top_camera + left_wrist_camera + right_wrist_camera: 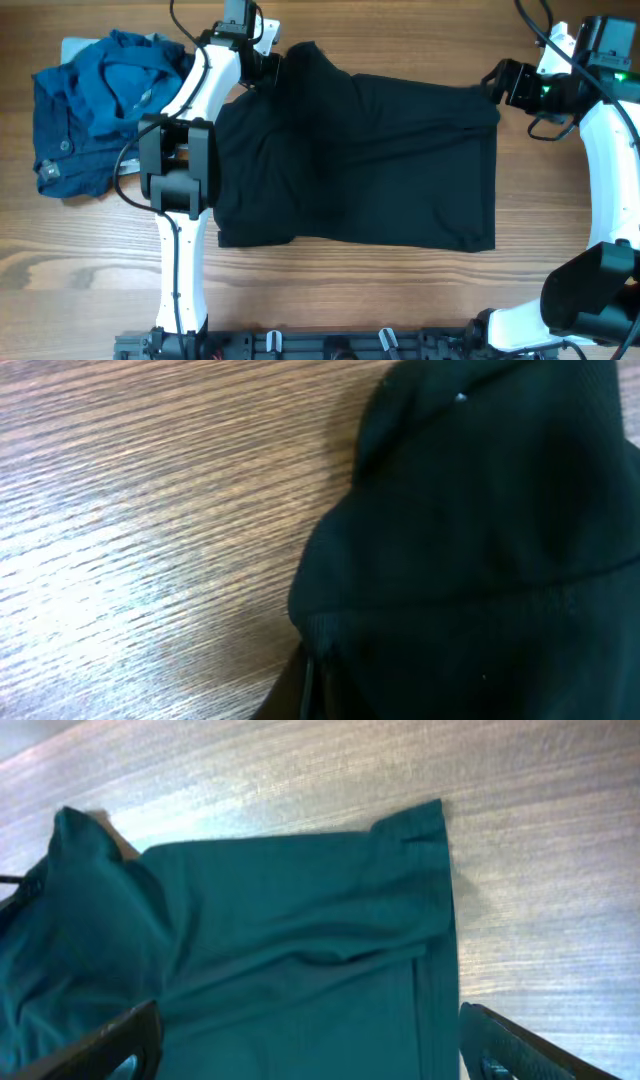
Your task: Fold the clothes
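The left claw (268, 66) is clamped on the 11 o'clock corner of the clothes (380, 160), a plain black, wrinkled, roughly rectangular garment spread over the middle of the desk (350, 300). A tiny white mark (460, 398) on it is too small to read. The right claw (497, 84), at the 2 o'clock corner, stands wide apart.

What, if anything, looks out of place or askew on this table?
Nothing spilled or damaged. The black garment lies rumpled on its left side, its far-left corner bunched where the left end effector is shut on it. The right half lies mostly flat.
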